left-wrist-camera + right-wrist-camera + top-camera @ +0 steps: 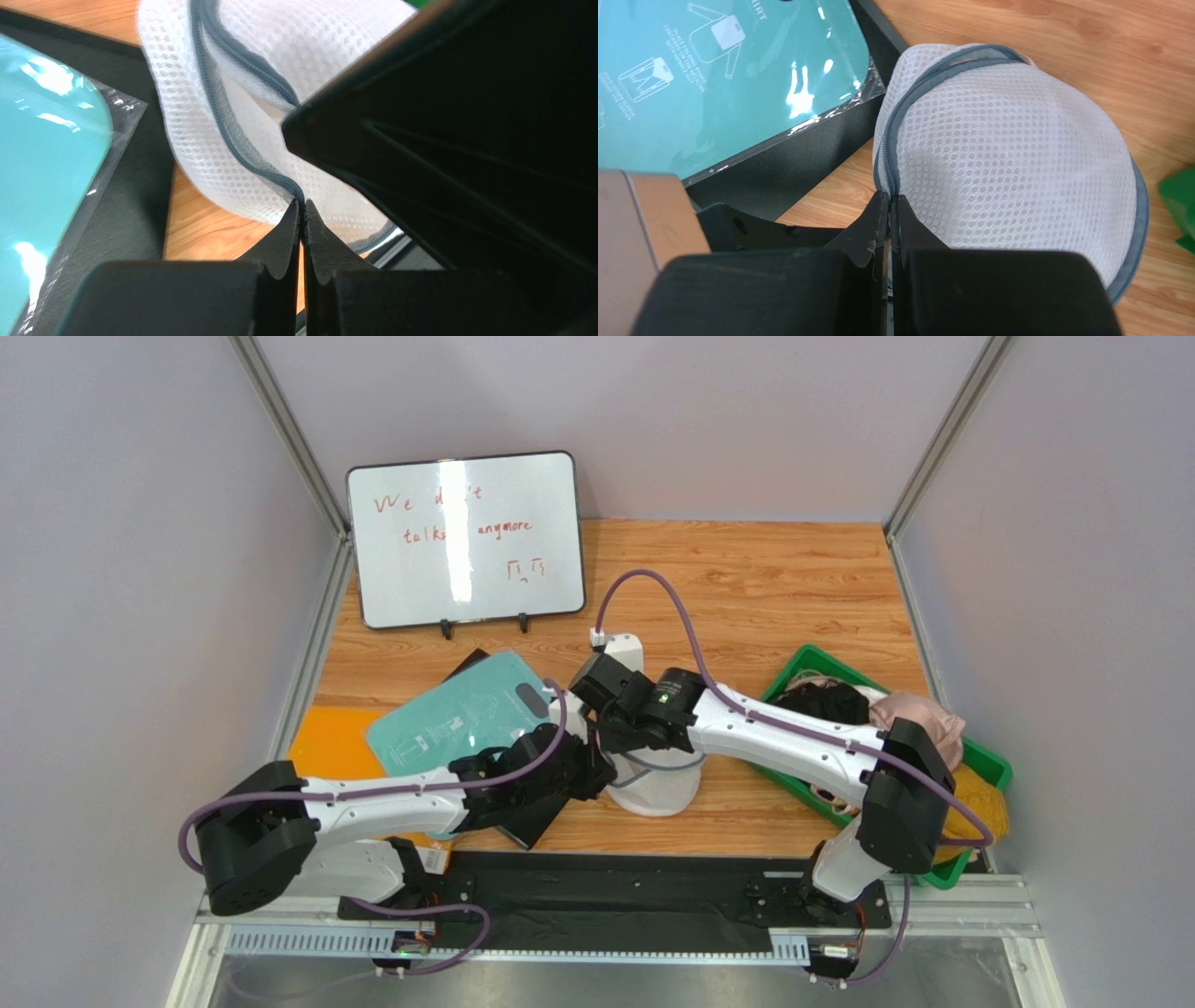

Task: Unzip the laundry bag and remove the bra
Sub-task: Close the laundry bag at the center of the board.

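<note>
The laundry bag [659, 791] is a white mesh dome with a grey-blue zip rim. It lies at the table's middle front and shows closer in the right wrist view [1011, 147] and the left wrist view [210, 140]. My left gripper [302, 203] is shut on the zip rim at the bag's near edge. My right gripper [889, 196] is shut on the zip line at the bag's left side. Both meet over the bag in the top view. A pinkish-beige bundled garment [922, 724] lies in the green bin; I cannot tell whether it is the bra. Nothing shows through the mesh.
A teal packaged board [456, 721] on a black sheet lies just left of the bag. A green bin [802, 669] at the right holds a black garment [828, 703]. A whiteboard [466, 539] stands at the back. An orange mat [330, 742] lies far left.
</note>
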You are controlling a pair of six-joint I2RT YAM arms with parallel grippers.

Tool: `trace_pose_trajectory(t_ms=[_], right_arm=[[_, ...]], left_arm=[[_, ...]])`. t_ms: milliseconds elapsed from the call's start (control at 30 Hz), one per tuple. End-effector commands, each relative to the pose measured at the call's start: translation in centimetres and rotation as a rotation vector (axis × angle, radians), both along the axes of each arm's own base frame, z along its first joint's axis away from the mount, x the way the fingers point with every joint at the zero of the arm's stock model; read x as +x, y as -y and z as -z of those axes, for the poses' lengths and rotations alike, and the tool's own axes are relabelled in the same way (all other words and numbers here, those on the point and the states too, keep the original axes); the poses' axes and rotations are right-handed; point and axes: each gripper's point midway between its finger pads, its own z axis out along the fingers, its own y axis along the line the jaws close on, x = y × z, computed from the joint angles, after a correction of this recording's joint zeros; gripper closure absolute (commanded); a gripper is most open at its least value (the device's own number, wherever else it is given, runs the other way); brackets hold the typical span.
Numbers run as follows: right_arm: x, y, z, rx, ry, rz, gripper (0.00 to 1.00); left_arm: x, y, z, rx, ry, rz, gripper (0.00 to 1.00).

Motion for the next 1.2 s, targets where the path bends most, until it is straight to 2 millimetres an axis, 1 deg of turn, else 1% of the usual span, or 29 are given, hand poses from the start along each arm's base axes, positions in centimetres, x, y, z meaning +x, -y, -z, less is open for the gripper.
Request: trace_pose_trajectory(t_ms=[0,33,67,100,133,167,200,233,267,300,333,367,400,467,533,567,600,667,700,733,767,800,833,867,900,933,1000,1167], right_arm=[[-0.9,-2.0,-1.0,0.15,-0.007,-0.002,1.0],[-1.1,-2.0,-0.6,0.15,-0.012,-0.001,1.0],[-1.2,-1.9,-0.4,0.15,-0.015,0.0,1.0],[-1.3,-1.9,-0.1,0.148,-0.021,0.001,1.0],[-1.5,-1.6,0.4,0.139,-0.029,0.005,1.0],[-1.6,-1.5,0.6,0.136,-0.032,0.006,1.0],[-1.6,-1.6,0.7,0.138,-0.032,0.006,1.0],[-1.8,-1.4,1.1,0.136,-0.04,0.01,1.0],[-1.8,-1.3,1.2,0.136,-0.039,0.012,1.0],[-2.0,-1.5,1.2,0.142,-0.041,0.008,1.0],[-1.9,-1.5,1.2,0.148,-0.041,0.011,1.0],[-2.1,-1.5,1.5,0.146,-0.046,0.008,1.0],[-2.2,-1.6,1.5,0.153,-0.046,0.004,1.0],[-2.7,-1.8,1.7,0.153,-0.053,-0.003,1.0],[-3.0,-1.9,1.7,0.154,-0.057,-0.009,0.98],[-3.3,-2.0,1.7,0.155,-0.059,-0.015,0.95],[-3.4,-1.9,1.6,0.155,-0.061,-0.019,0.86],[-3.6,-2.0,1.0,0.166,-0.053,-0.03,0.76],[-3.7,-1.9,0.6,0.168,-0.048,-0.035,0.62],[-3.8,-1.9,0.4,0.17,-0.045,-0.039,0.56],[-3.9,-1.9,-0.3,0.183,-0.037,-0.048,0.49],[-4.1,-1.7,-0.4,0.177,-0.033,-0.061,0.36],[-4.2,-1.6,-0.7,0.177,-0.029,-0.071,0.32],[-4.4,-1.6,-1.3,0.188,-0.019,-0.081,0.29],[-4.7,-1.4,-1.4,0.181,-0.021,-0.094,0.24],[-4.8,-1.4,-1.7,0.184,-0.018,-0.095,0.22],[-5.3,-1.1,-2.1,0.185,-0.018,-0.111,0.2],[-6.1,-0.4,-3.6,0.206,-0.01,-0.128,0.16]], left_arm=[[0.4,-1.0,-2.2,-0.029,0.058,-0.035,0.95],[0.2,-1.5,-2.0,-0.013,0.05,-0.039,0.84],[0.1,-1.7,-2.2,-0.016,0.049,-0.041,0.79],[-0.1,-2.1,-3.0,-0.039,0.058,-0.046,0.73],[-0.3,-2.5,-3.0,-0.033,0.054,-0.047,0.64],[-0.5,-2.8,-3.3,-0.041,0.056,-0.048,0.59],[-0.6,-3.2,-4.1,-0.064,0.066,-0.054,0.57],[-0.8,-3.8,-4.2,-0.054,0.067,-0.06,0.52],[-1.0,-4.4,-4.0,-0.033,0.06,-0.066,0.49],[-1.1,-5.0,-4.6,-0.043,0.07,-0.073,0.45],[-1.3,-5.8,-4.2,-0.014,0.063,-0.083,0.43],[-1.3,-6.3,-4.5,-0.019,0.072,-0.092,0.4],[-1.3,-6.8,-4.1,0.001,0.067,-0.107,0.36],[-1.1,-7.5,-3.9,0.024,0.072,-0.131,0.33],[-0.9,-8.1,-3.4,0.054,0.066,-0.148,0.32],[-0.8,-8.2,-3.2,0.063,0.061,-0.149,0.31],[-0.8,-8.2,-3.0,0.066,0.054,-0.148,0.31],[-0.3,-8.7,-3.0,0.067,0.049,-0.167,0.31],[-0.2,-8.9,-3.0,0.069,0.044,-0.172,0.31],[0.3,-9.3,-3.0,0.069,0.045,-0.19,0.31],[0.4,-9.6,-3.2,0.066,0.051,-0.195,0.31],[0.8,-10.0,-3.4,0.062,0.051,-0.208,0.3],[0.9,-10.2,-3.5,0.064,0.053,-0.212,0.3],[1.1,-10.4,-3.8,0.061,0.061,-0.214,0.29],[1.3,-10.9,-3.7,0.069,0.056,-0.228,0.29],[1.5,-11.1,-3.8,0.071,0.059,-0.235,0.28],[1.7,-11.6,-4.1,0.076,0.066,-0.244,0.28],[2.2,-12.1,-4.5,0.078,0.075,-0.255,0.26]])
